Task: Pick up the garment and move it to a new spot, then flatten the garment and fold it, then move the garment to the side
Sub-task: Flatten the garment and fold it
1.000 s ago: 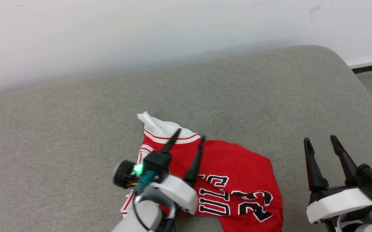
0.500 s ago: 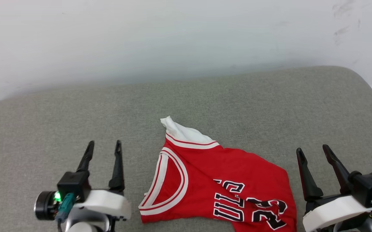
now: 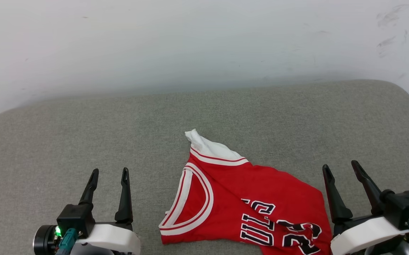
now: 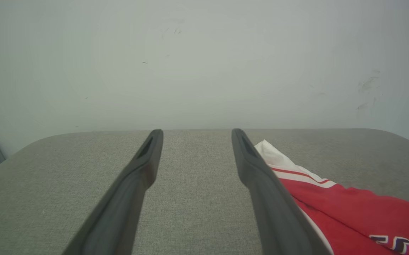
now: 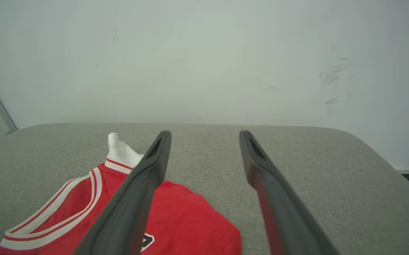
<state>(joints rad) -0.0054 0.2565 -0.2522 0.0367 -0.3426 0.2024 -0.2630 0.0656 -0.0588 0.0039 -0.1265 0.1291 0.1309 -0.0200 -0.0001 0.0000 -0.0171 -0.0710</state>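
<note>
One garment (image 3: 247, 198) between one left gripper (image 3: 110, 170) and one right gripper (image 3: 340, 164), two in all; one grey cushion (image 3: 84, 124) beneath them; one white wall (image 3: 155, 42) ahead.

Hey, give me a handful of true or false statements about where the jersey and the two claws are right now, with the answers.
1. The jersey lies on the grey cushion. True.
2. The left claw is clamped on the jersey. False: it is open over bare cushion, beside the neck opening and apart from the cloth.
3. The right claw is open with nothing between its fingers. True.
4. The jersey is folded into a neat square. False: it lies rumpled, with a white sleeve poking out at its far end.
5. In the head view the jersey lies between the two claws. True.
</note>
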